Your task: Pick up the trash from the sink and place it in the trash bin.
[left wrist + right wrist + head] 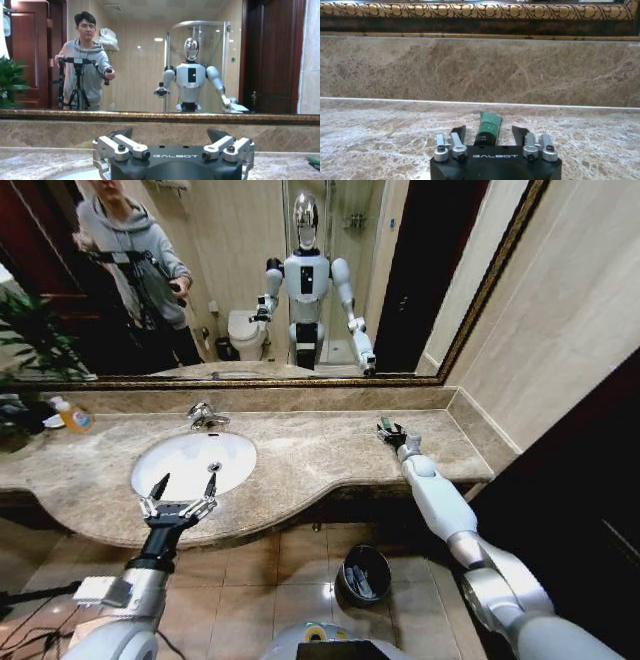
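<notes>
Lower left, left gripper [182, 491] hovers with jaws wide over sink [150, 480]; right gripper [388, 430], right of centre on tabletop [320, 455], jaws apart around green tube [487, 127].

One sink [190, 463] with one tap [205, 416], one bin [363, 575] on the floor, one green tube [488, 128], one orange bottle [72, 416], one plant [35, 340], and two pincers: left [182, 489], right [390, 430].
</notes>
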Tool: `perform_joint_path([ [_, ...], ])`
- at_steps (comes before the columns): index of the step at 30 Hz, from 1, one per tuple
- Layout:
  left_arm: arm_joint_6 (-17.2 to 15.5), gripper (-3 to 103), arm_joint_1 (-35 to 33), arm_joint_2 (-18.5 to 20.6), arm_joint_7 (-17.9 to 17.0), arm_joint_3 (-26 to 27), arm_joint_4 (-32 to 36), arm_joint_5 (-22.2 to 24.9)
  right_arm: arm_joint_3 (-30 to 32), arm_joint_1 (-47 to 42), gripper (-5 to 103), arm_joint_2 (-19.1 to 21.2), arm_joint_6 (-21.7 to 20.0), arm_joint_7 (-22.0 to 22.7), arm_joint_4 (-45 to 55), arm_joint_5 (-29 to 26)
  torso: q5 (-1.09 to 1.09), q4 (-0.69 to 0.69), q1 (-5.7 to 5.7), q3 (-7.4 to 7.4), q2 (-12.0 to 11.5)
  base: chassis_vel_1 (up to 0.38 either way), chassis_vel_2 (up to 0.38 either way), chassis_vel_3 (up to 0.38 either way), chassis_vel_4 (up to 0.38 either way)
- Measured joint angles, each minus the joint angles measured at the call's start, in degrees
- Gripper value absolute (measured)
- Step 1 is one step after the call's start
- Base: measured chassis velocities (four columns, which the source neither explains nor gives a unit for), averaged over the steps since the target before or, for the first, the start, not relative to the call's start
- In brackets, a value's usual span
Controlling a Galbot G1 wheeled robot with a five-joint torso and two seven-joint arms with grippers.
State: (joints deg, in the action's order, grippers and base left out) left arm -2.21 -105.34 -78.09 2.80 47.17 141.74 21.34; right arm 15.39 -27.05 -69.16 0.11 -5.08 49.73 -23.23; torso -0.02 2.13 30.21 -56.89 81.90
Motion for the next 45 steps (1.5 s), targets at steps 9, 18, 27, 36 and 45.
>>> perform_joint_path([
  [9, 0.0, 100, 0.0, 0.0, 0.0, 0.0, 0.0, 0.0, 0.2, -2.2, 38, 0.7, -0.2, 0.8, 3.7, -1.7, 0.05, -0.05, 0.02, -0.03, 0.0, 0.000, 0.000, 0.000, 0.000],
  [18, 0.0, 100, 0.0, 0.0, 0.0, 0.0, 0.0, 0.0, 1.2, -4.5, 21, 1.9, -0.8, 1.1, 9.3, -2.4, 0.05, -0.02, 0.02, -0.03, 0.0, 0.000, 0.000, 0.000, 0.000],
  [27, 0.0, 100, 0.0, 0.0, 0.0, 0.0, 0.0, 0.0, 11.2, -19.3, 21, 5.5, -1.4, 1.8, 30.6, -1.6, 0.03, -0.02, 0.01, -0.01, 0.0, 0.000, 0.000, 0.000, 0.000],
  [36, 0.0, 100, 0.0, 0.0, 0.0, 0.0, 0.0, 0.0, 14.8, -41.8, 21, 5.6, 3.6, 1.8, 46.6, 0.5, 0.05, -0.01, 0.00, -0.01, 0.0, 0.000, 0.000, 0.000, 0.000],
  [45, 0.0, 100, 0.0, 0.0, 0.0, 0.0, 0.0, 0.0, 19.5, -64.6, 21, -0.6, 11.7, 1.7, 56.0, 6.1, 0.02, -0.02, 0.00, 0.00, 0.0, 0.000, 0.000, 0.000, 0.000],
])
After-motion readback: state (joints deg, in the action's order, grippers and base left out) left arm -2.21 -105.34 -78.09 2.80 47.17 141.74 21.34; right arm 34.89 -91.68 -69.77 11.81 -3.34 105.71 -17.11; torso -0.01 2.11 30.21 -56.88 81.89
